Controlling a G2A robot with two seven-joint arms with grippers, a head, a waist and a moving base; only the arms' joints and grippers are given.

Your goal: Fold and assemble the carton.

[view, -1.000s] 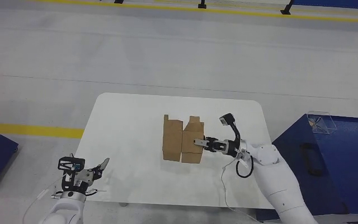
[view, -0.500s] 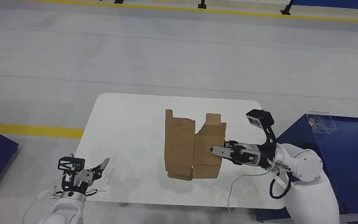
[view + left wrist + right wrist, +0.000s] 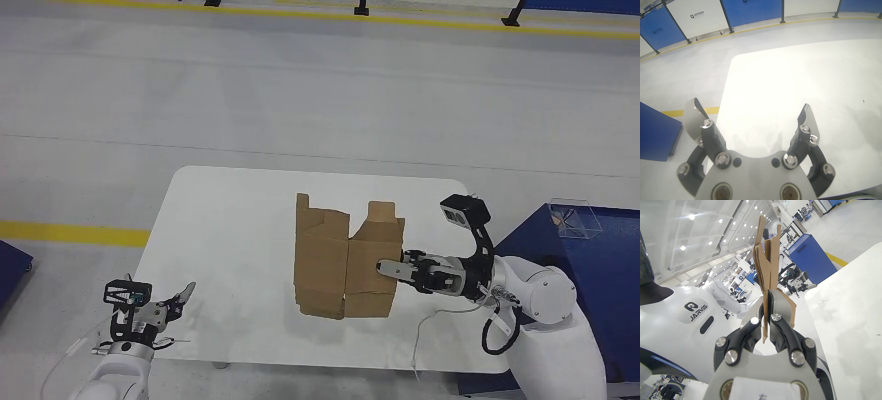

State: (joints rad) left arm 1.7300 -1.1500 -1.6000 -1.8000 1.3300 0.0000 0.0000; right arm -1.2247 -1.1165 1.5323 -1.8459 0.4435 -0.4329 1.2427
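Note the carton [image 3: 345, 265]: plain brown cardboard, unprinted, set against your white worktop [image 3: 230, 230]. Your right gripper [image 3: 769, 298] has silver jaws on black links with bright metal screws. Your left gripper [image 3: 751, 108] has the same colours, with black ribbed pads [image 3: 801, 117]. The floor [image 3: 300, 90] is pale grey, crossed by yellow lines [image 3: 70, 234]. The cabinet [image 3: 575, 300] is solid blue.
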